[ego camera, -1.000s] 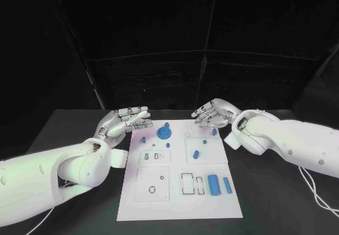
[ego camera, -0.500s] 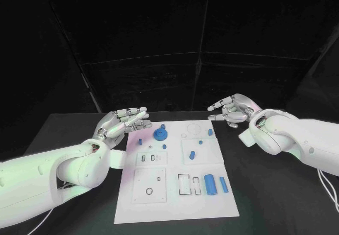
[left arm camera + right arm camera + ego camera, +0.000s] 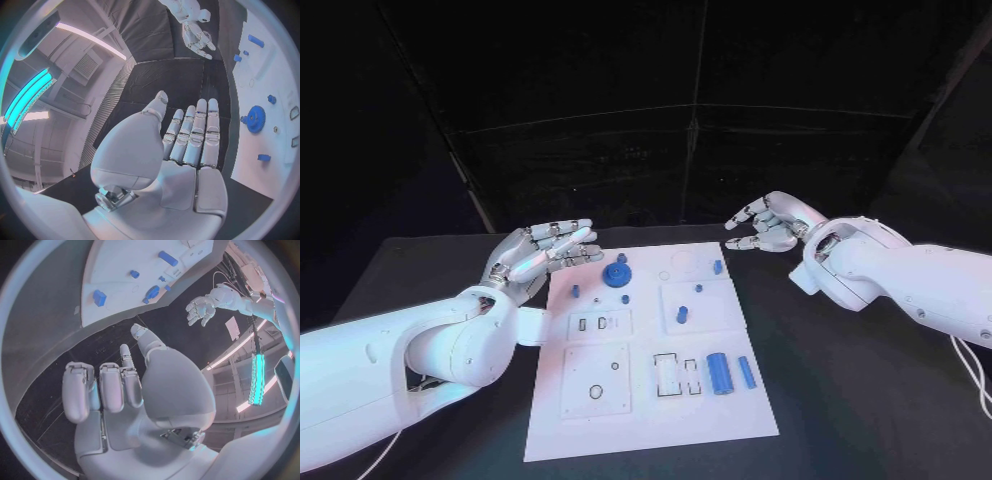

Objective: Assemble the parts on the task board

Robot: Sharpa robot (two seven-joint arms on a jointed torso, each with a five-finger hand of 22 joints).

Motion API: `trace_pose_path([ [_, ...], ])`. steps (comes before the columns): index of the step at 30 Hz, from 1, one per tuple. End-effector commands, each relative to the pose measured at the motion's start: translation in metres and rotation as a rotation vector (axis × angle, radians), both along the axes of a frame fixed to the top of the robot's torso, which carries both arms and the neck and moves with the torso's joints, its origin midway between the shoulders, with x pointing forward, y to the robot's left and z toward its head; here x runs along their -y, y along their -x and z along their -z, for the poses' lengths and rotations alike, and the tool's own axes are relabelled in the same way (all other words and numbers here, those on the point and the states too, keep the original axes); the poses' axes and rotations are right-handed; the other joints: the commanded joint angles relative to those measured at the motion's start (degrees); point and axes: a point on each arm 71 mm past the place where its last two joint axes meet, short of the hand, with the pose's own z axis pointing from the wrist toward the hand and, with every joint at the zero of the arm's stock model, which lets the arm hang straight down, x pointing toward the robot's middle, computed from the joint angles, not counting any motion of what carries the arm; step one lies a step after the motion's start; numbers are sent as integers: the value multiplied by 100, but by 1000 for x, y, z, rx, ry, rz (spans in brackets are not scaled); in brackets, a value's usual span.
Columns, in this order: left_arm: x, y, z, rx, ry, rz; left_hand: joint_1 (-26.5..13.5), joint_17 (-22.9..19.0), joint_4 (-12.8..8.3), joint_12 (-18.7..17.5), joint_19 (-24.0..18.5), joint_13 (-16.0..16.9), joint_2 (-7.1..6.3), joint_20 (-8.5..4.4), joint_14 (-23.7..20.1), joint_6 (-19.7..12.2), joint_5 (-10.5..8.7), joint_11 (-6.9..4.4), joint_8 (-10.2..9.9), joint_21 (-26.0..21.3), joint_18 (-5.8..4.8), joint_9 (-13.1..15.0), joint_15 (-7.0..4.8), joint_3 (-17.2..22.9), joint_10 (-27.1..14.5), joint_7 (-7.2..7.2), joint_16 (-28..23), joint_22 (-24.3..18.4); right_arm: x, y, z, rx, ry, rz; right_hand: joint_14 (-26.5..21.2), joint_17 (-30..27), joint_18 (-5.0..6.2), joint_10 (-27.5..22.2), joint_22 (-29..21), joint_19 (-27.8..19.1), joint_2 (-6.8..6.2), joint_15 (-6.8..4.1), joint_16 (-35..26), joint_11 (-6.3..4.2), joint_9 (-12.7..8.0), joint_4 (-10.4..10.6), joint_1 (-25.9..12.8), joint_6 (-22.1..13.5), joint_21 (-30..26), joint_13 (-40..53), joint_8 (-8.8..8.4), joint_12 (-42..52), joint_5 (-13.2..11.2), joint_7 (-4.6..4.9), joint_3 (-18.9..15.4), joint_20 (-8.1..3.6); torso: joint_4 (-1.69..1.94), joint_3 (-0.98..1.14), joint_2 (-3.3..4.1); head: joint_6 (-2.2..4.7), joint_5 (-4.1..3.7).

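Task board centred on table, blue parts lying on it. Left hand empty, fingers extended, at board's far-left corner. Right hand empty, fingers loosely curled, beyond far-right corner.

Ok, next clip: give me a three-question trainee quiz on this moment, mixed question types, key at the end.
1. True or false: the left hand holds a blue part.
2. Multiple choice: the blue gear lies
A) on the task board, at its far end
B) on the black table, off the board
C) between the right hand's fingers
3. Fill in: the right hand hangs beyond the board's far ____ corner, over the black table.

Key
1. False: its fingers are spread and nothing is in them.
2. A
3. Right, with nothing held.
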Motion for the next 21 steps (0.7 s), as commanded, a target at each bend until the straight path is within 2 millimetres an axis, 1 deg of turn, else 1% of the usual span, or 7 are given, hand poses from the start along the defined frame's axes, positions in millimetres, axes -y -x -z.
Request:
trace_pose_path([
  [1, 2, 0, -1, 6, 9, 17, -9, -7, -46, -39, 8, -7, 45, 22, -25, 15, 0, 23, -28, -35, 3, -7, 28, 2, -15, 244, -37, -5, -1, 0, 4, 10, 140, -23, 327, 150, -122, 256, 569, 236, 75, 34, 24, 40, -13, 15, -6, -78, 49, 1059, -16, -96, -65, -1, -44, 34, 7, -12, 1, -10, -40],
  [4, 2, 0, -1, 5, 9, 17, -9, -7, -46, -39, 8, -7, 45, 22, -25, 15, 0, 23, -28, -35, 3, -7, 28, 2, -15, 244, -37, -5, -2, 1, 8, 7, 196, -40, 327, 155, -128, 285, 605, 247, 85, 41, 27, 48, -18, 24, -9, -125, 69, 1096, -39, -70, -118, 9, -64, 41, 7, -9, 2, -18, -52],
  [7, 3, -1, -1, 5, 9, 18, -9, -7, -46, -39, 8, -7, 45, 22, -25, 15, 0, 23, -28, -35, 3, -7, 28, 2, -15, 244, -37, -5, -4, 2, 16, -2, 234, -53, 327, 156, -130, 306, 624, 248, 94, 53, 27, 62, -25, 34, -1, -212, 82, 1119, -95, -53, -208, 23, -96, 54, 3, -17, -3, -25, -50],
  [11, 3, 0, -1, 5, 10, 21, -9, -7, -46, -39, 8, -7, 45, 22, -25, 15, 0, 23, -28, -35, 3, -7, 28, 2, -15, 244, -37, -5, -8, 2, 27, -19, 255, -62, 327, 159, -130, 313, 635, 242, 99, 67, 29, 78, -30, 48, 31, -421, 93, 1127, -226, -51, -341, 35, -153, 72, 16, -18, 1, -35, -54],
  [15, 3, 0, -1, 4, 11, 22, -9, -7, -46, -39, 8, -7, 45, 22, -25, 15, 0, 23, -28, -35, 3, -7, 28, 2, -15, 244, -37, -5, -12, 2, 38, -37, 264, -62, 327, 159, -131, 305, 644, 235, 88, 89, 29, 102, -31, 109, 54, -665, 101, 1118, -379, -62, -544, 66, -244, 94, 26, -17, 1, -39, -50],
  [16, 3, 0, -1, 4, 11, 22, -9, -7, -46, -39, 8, -7, 45, 22, -25, 15, 0, 23, -28, -35, 3, -7, 28, 2, -15, 244, -37, -5, -13, 1, 40, -38, 264, -59, 326, 160, -131, 304, 645, 234, 86, 94, 29, 108, -30, 125, 60, -692, 103, 1117, -396, -63, -567, 73, -259, 98, 29, -22, 1, -40, -49],
  [21, 3, 0, -1, 4, 10, 21, -9, -7, -46, -39, 8, -7, 45, 22, -25, 15, 0, 23, -28, -35, 3, -7, 28, 2, -15, 244, -37, -5, -17, -2, 46, -35, 262, -47, 327, 162, -131, 311, 649, 232, 100, 107, 30, 123, -26, 174, 71, -742, 106, 1126, -430, -58, -602, 91, -290, 110, 26, -25, 0, -57, -26],
])
